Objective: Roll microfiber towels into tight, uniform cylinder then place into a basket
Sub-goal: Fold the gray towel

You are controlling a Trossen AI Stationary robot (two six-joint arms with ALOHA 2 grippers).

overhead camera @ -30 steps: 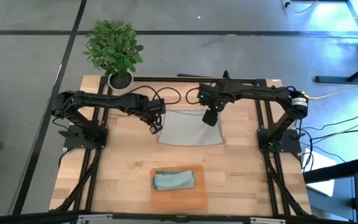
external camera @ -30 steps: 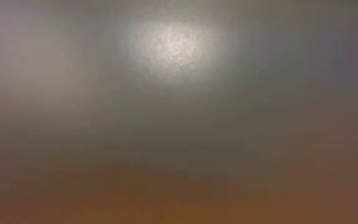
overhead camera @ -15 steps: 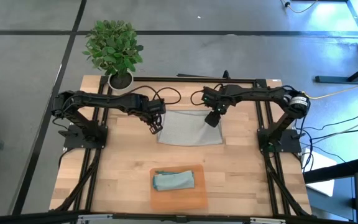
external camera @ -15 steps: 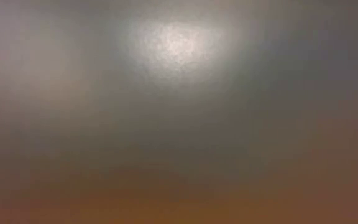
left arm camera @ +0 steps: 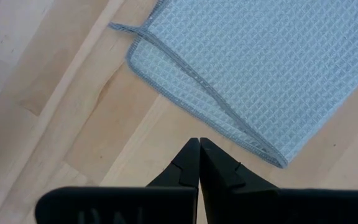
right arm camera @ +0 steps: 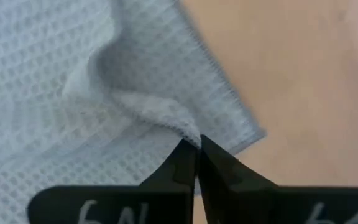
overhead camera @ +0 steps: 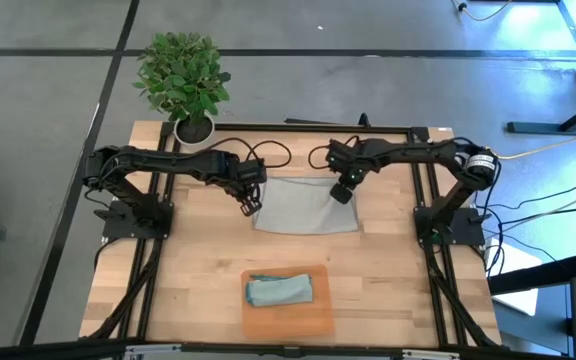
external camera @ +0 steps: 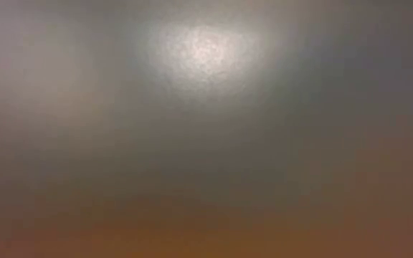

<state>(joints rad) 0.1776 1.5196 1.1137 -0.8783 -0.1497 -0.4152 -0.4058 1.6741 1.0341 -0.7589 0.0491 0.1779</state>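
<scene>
While the left pincer (left arm camera: 199, 144) hovers closed just off its left edge, the right pincer (right arm camera: 196, 144) pinches a puckered fold of the flat light-grey waffle-weave microfiber towel (overhead camera: 303, 205) on the wooden surface (overhead camera: 188, 270).

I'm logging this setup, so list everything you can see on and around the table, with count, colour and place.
grey towel: one, light grey, flat at table centre, far half
blue towel: one, pale teal, rolled, inside the basket
basket: one, orange-tan, near edge of table, centre
plant: one, green in a white pot, far left corner
table: one, light wood
left pincer: shut on nothing, just off the grey towel's left edge
right pincer: shut on the grey towel, pinching a fold near its far right corner
</scene>
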